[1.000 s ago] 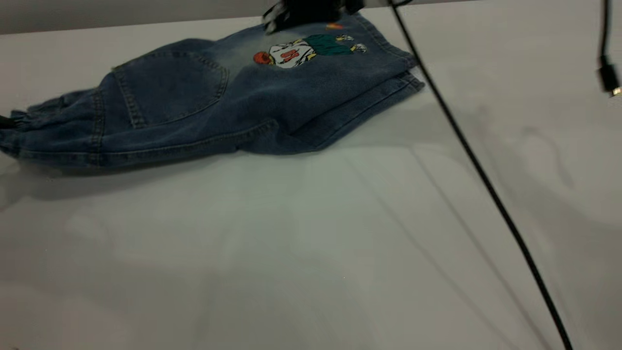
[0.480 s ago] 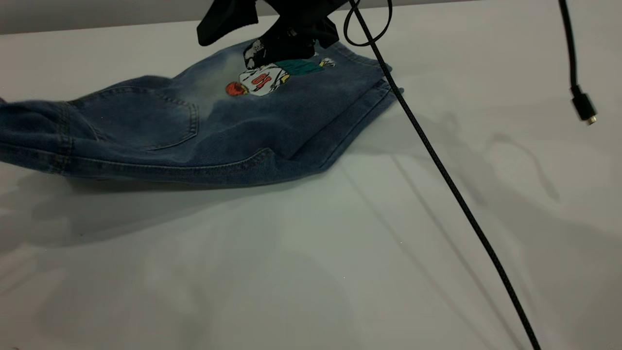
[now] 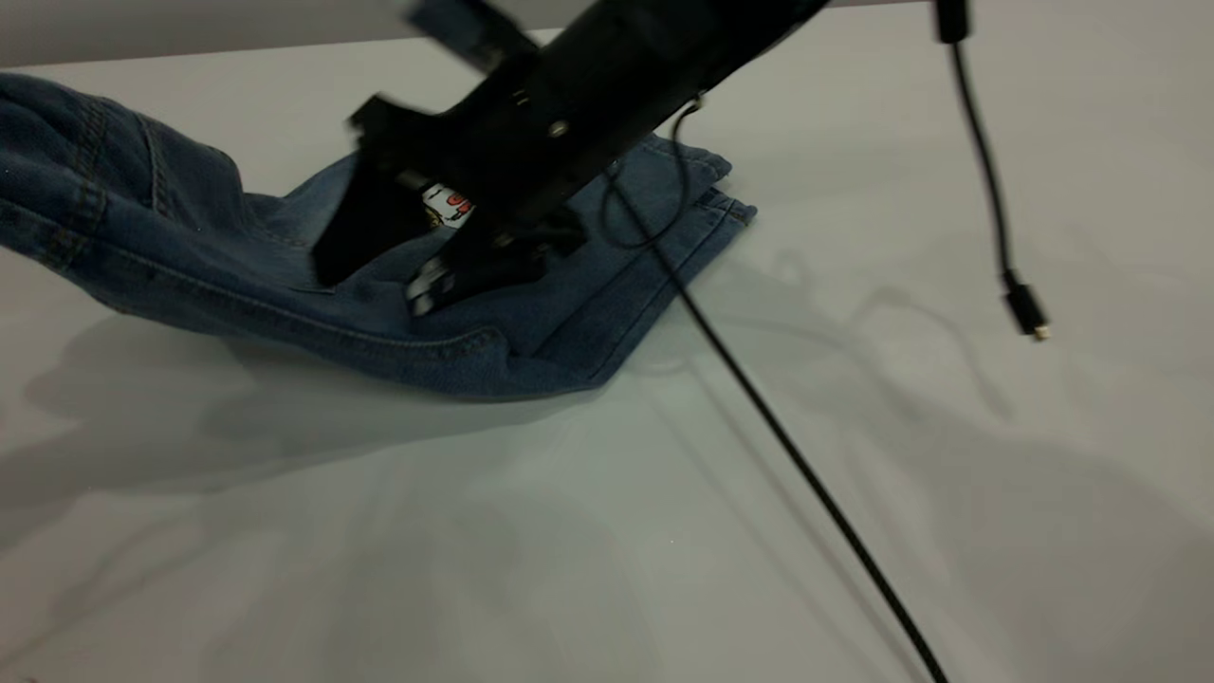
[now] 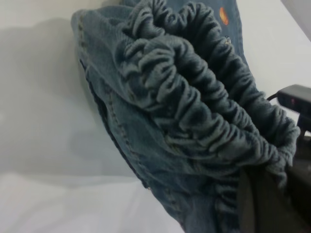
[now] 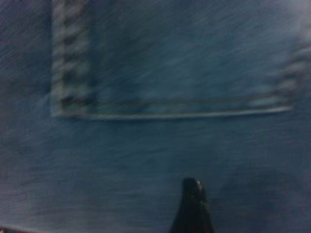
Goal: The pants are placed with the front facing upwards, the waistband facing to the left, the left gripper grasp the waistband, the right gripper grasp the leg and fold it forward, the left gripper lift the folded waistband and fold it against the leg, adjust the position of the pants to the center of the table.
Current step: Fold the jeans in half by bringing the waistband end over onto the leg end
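Note:
The pants (image 3: 531,323), blue denim shorts, lie across the back of the white table (image 3: 664,531), with their leg hems to the right. Their left end (image 3: 85,171) is held up off the table at the frame's edge. In the left wrist view the ruffled waistband (image 4: 194,97) bunches close up, and my left gripper (image 4: 272,194) is shut on it. My right gripper (image 3: 379,275) hangs open low over the middle of the shorts and hides most of the print. The right wrist view shows one fingertip (image 5: 192,204) against denim with a stitched seam (image 5: 170,114).
A black cable (image 3: 787,446) runs from the right arm down across the table to the front right. A second cable ends in a loose plug (image 3: 1024,308) that dangles at the right. Bare tabletop fills the front half.
The shorts have slid left and nearer, and their waistband end has risen off the table. The right arm has come down from the back edge over the print.

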